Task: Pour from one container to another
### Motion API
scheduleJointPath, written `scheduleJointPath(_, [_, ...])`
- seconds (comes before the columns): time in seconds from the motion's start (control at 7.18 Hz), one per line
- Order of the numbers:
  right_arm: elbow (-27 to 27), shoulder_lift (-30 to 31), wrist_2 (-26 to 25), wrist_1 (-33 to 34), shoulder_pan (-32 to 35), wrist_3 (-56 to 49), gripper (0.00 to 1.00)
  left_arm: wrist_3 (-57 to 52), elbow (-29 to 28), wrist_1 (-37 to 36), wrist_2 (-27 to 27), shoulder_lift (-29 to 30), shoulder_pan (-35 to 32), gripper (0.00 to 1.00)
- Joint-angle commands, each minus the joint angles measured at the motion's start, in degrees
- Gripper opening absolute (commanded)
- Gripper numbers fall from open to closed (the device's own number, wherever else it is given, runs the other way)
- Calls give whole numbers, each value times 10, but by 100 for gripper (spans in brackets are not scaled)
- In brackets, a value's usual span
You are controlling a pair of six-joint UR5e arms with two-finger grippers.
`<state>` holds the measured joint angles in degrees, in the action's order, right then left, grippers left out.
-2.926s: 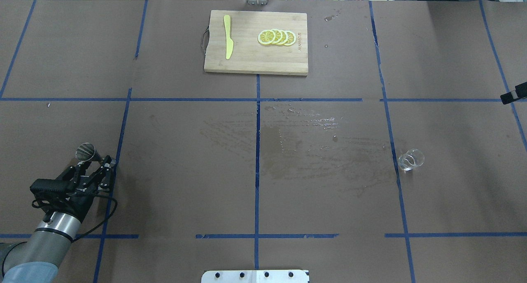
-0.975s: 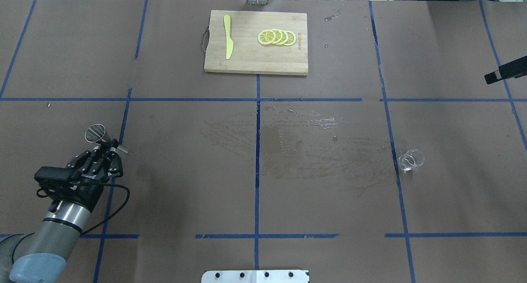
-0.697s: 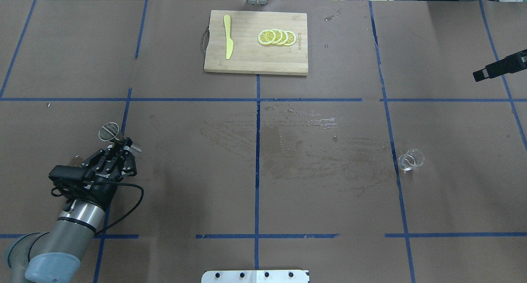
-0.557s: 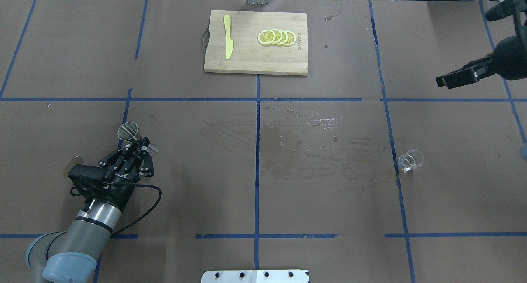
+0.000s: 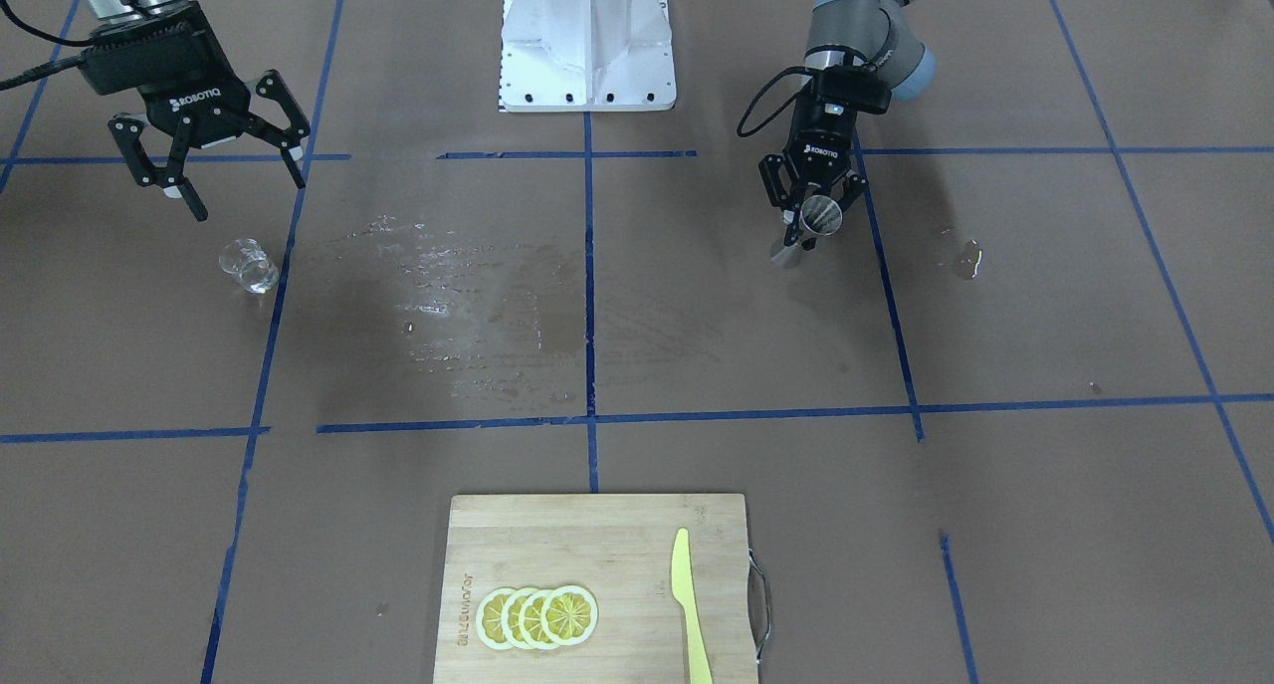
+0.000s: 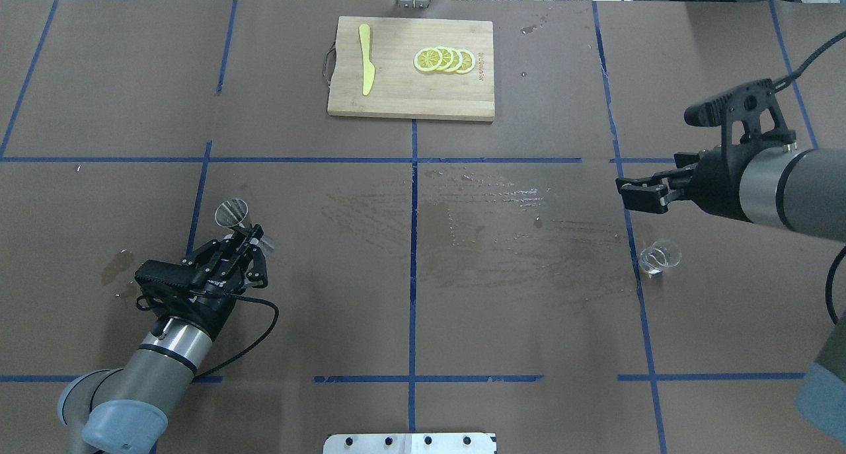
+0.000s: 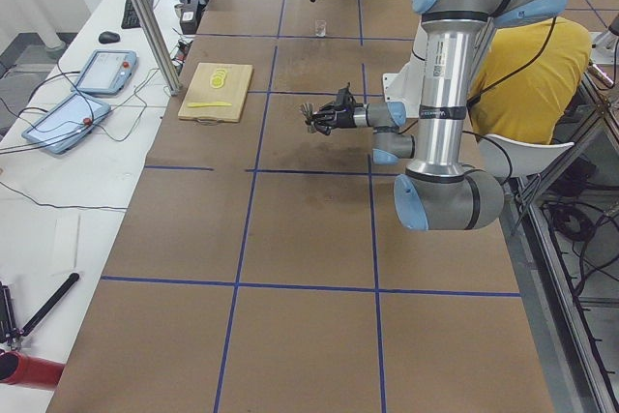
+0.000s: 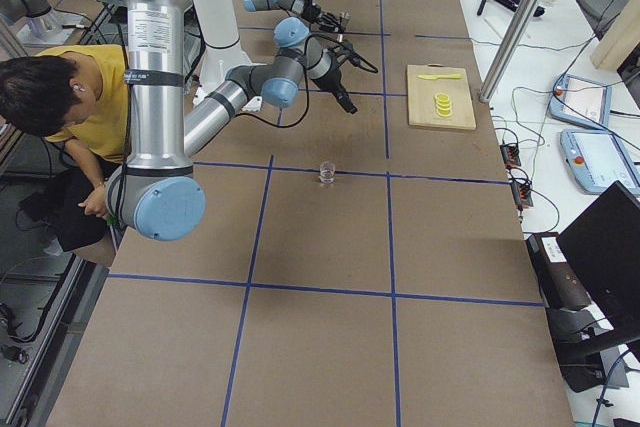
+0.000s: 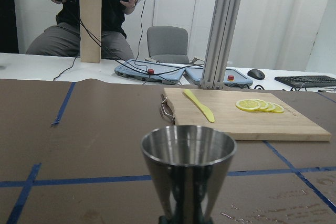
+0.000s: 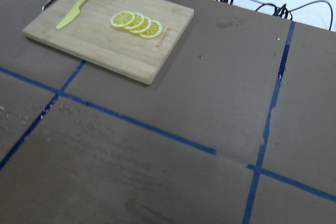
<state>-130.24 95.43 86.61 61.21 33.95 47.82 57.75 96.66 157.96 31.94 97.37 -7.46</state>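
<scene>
The brown counter (image 6: 304, 295) is stretching wide, blue tape lines dividing it into squares. The left arm (image 6: 158, 355) is reaching in over the near left squares, and the right arm (image 6: 786, 189) is coming in from the right edge. A wet patch (image 6: 489, 242) is glistening across the middle, straddling the centre line.

At the far side, a wooden board (image 6: 396, 90) is lying flat, carrying a yellow knife (image 6: 365, 57) on its left part and a fanned row of lemon slices (image 6: 444, 59) on its right, the two well apart.

Now the left tool (image 6: 250, 231): it is clenched around the waist of the jigger (image 6: 232, 214), gripping it left of the centre line. The wrist camera is showing the jigger standing upright, its wide mouth facing up. I cannot tell whether there is anything inside.

Over on the other side, the right tool (image 5: 247, 196) is hanging with its jaws spread wide, gripping nothing. It is hovering above the counter near the glass (image 6: 659, 256) and not touching it.

The glass is standing upright on the counter by itself, just beside a blue tape line in the right half, well apart from the jigger. A small puddle (image 5: 965, 259) is shining on the counter on the left arm's side.
</scene>
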Motion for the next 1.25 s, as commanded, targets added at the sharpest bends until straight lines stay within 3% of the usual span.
scheduleJointPath(0.0, [-3, 168, -130, -225, -96, 87, 100, -45, 3, 6, 40, 11, -29, 0])
scheduleJointPath(0.14, [16, 176, -169, -232, -117, 116, 100, -62, 3, 8, 48, 12, -39, 0])
scheduleJointPath(0.42, [56, 172, -400, -234, -245, 156, 100, -106, 6, 9, 48, 42, -48, 0])
scheduleJointPath(0.56, [79, 172, -472, -234, -299, 251, 100, -123, 1, 9, 47, 51, -48, 0])
scheduleJointPath(0.7, [114, 171, -592, -234, -376, 305, 99, -123, 2, 9, 47, 57, -48, 0])
scheduleJointPath(0.84, [128, 165, -654, -233, -408, 313, 98, -119, 2, 9, 47, 61, -48, 0])
scheduleJointPath(1.11, [226, 121, -701, -233, -411, 401, 97, -114, 0, 9, 47, 73, -50, 0])
